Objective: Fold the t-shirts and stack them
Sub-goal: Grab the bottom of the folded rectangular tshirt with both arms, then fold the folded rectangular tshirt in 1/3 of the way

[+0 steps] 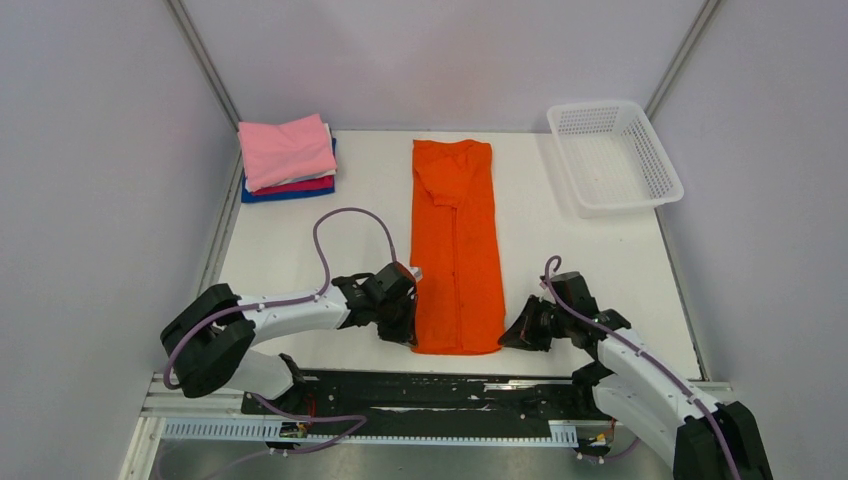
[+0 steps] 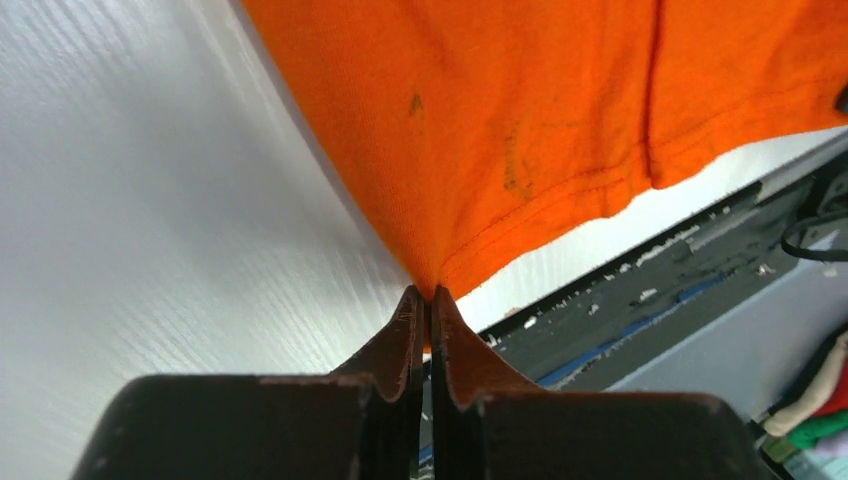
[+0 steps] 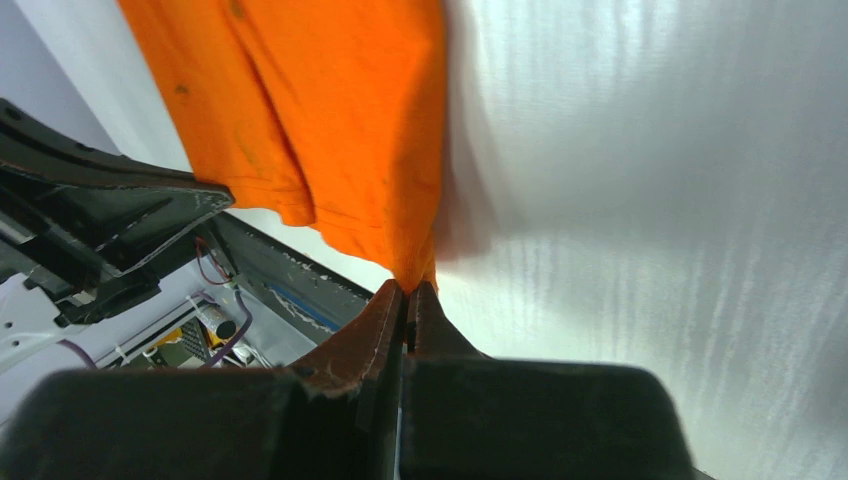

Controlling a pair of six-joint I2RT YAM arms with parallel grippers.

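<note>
1. Orange cloth t-shirt (image 1: pixel 456 250), folded into a long narrow strip, lies flat down the middle of the white tabletop (image 1: pixel 290 260), with its collar end far and its hem near the arms.
2. Left end effector (image 2: pixel 428 292) is clamped on the near left hem corner, jaws pressed together on the cloth.
3. Right end effector (image 3: pixel 410 286) pinches the near right hem corner the same way.
4. Stack of folded square t-shirts (image 1: pixel 287 157), pink on top, then white, magenta and blue, sits at the far left corner.
5. White plastic mesh basket (image 1: pixel 622 204) stands at the far right, well apart from the strip.
</note>
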